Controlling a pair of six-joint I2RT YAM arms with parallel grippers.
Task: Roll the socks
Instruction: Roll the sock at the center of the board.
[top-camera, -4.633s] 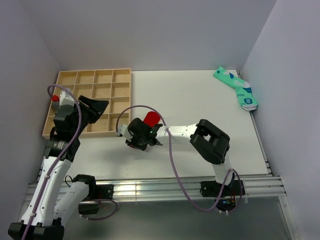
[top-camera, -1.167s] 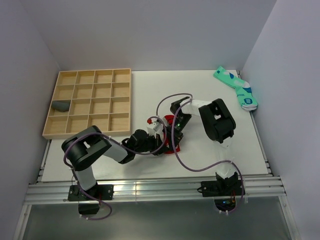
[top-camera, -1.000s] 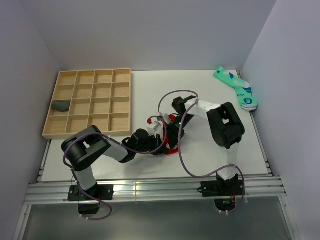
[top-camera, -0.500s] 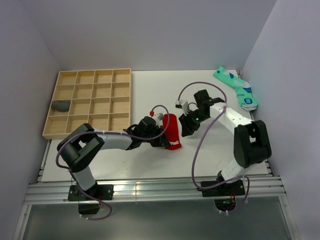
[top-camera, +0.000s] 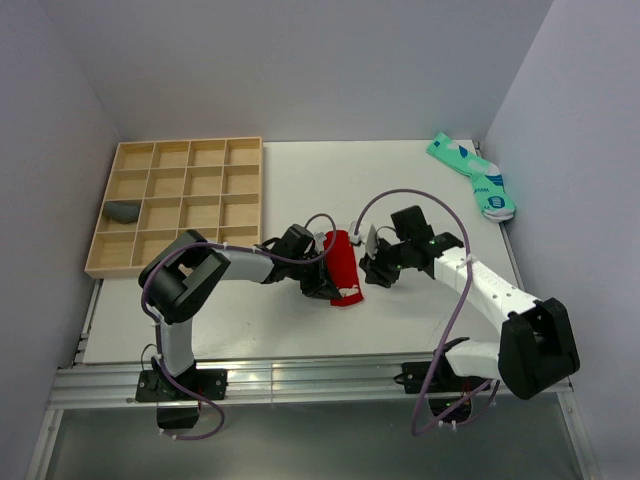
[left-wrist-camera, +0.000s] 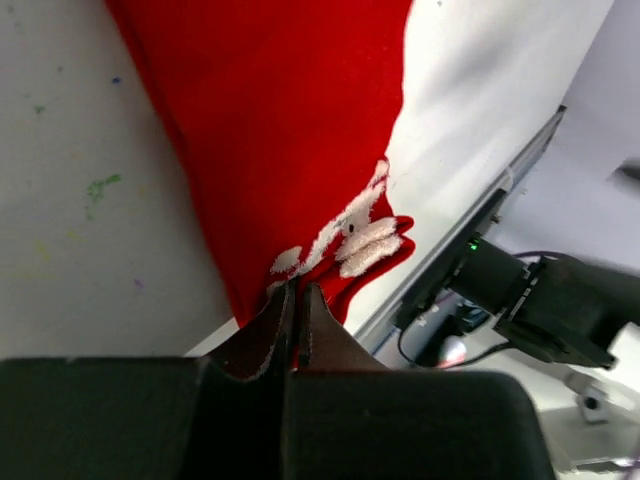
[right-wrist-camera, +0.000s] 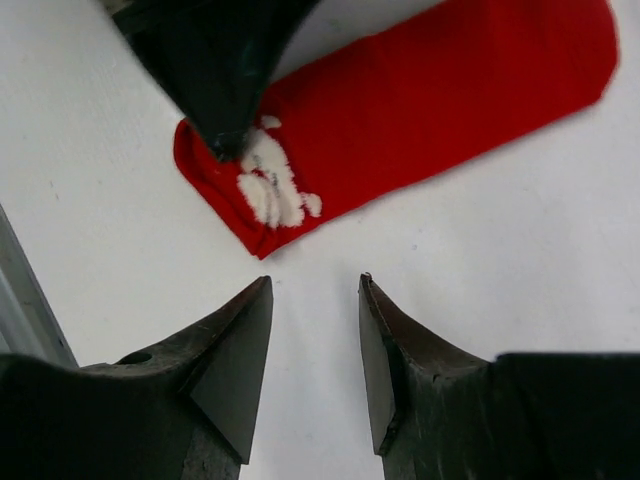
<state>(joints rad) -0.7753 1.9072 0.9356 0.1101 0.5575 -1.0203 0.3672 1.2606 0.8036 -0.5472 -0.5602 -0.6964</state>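
The bright red sock (top-camera: 342, 262) lies flat and lengthwise on the white table, its end with white markings (top-camera: 348, 293) toward me. My left gripper (top-camera: 328, 288) lies low at the sock's left side. In the left wrist view it (left-wrist-camera: 295, 290) is shut on the edge of the red sock (left-wrist-camera: 290, 130) by the white marks. My right gripper (top-camera: 368, 270) stands open and empty just right of the sock. In the right wrist view it (right-wrist-camera: 315, 283) sits a short way off the marked end of the red sock (right-wrist-camera: 430, 110). The dark grey sock (top-camera: 123, 211) sits in a left compartment of the tray.
A wooden tray (top-camera: 120, 270) with several compartments stands at the back left. Mint-green patterned socks (top-camera: 475, 178) lie at the back right by the wall. Purple cables loop over both arms. The table's metal rail (top-camera: 310, 375) runs along the near edge.
My right arm has drawn back to the right off the red sock, its jaws wider. The sock now lies stretched out flat, with the left gripper still pinching its edge.
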